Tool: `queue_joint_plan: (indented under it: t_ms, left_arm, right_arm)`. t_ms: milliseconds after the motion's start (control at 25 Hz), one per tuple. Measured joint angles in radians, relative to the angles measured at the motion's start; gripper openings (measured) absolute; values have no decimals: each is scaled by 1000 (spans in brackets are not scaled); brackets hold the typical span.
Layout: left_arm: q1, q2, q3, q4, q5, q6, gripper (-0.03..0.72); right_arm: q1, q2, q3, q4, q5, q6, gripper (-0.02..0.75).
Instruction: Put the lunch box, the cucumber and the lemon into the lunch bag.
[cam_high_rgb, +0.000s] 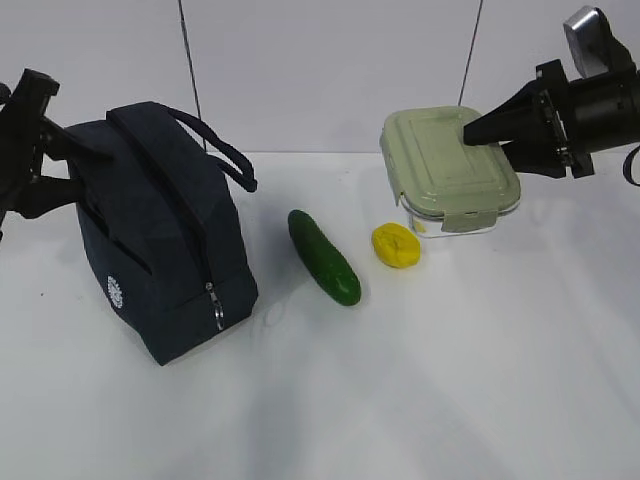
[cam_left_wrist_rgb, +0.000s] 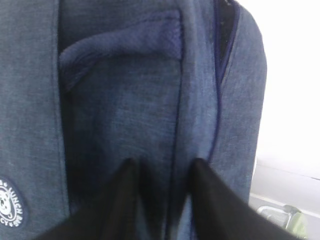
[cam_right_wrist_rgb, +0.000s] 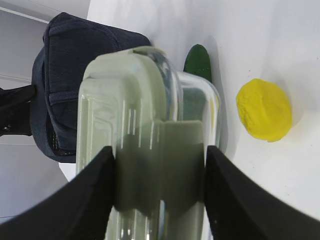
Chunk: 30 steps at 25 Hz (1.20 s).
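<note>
The lunch box (cam_high_rgb: 450, 170), clear with a sage-green lid, is tilted at the back right with its lid towards the camera. My right gripper (cam_high_rgb: 478, 128) is shut on its end, one finger on the lid and one on the base (cam_right_wrist_rgb: 150, 150). The dark green cucumber (cam_high_rgb: 323, 256) and the yellow lemon (cam_high_rgb: 396, 246) lie on the table in the middle. The navy lunch bag (cam_high_rgb: 160, 230) stands at the left. My left gripper (cam_high_rgb: 68, 190) is at its left end, its fingers (cam_left_wrist_rgb: 197, 172) closing on a fold of the fabric (cam_left_wrist_rgb: 125, 100).
The white table (cam_high_rgb: 420, 380) runs to a pale wall behind. The bag's two loop handles (cam_high_rgb: 215, 150) lie over its top towards the right. The bag's silver zipper pull (cam_high_rgb: 215, 305) hangs low on the front corner. The lemon also shows in the right wrist view (cam_right_wrist_rgb: 264, 109).
</note>
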<state>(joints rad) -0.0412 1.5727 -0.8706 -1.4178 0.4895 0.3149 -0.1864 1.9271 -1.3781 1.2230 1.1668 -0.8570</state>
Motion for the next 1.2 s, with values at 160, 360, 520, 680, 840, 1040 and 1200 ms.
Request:
queue_joint_plan:
  t_ms: [160,360,520,680,840,1040,1200]
  left_arm:
    - [-14,7,-3,-4,0,23,71]
    - [-20,9,-3,11,30,38,12]
    - [-20,9,-10,81,99,39,9]
    - [-20,9,-10,136,184,40,9]
    - [-20,-13,-10,195,230,41,8]
    - [-20,-95,-10,217,230,41,8]
    - [-20,-103,-10,230,238,41,8]
  right_arm:
    - [0,0,0,0,0,0,416]
    - [0,0,0,0,0,-4,416]
    - [0,0,0,0,0,-4,416]
    - [0,0,0,-2,0,-4,416]
    - [0,-6,0,-13,0,9,416]
    - [1,-70,1,-25,0,53,416]
    - [26,-124,1,-25,0,75,416]
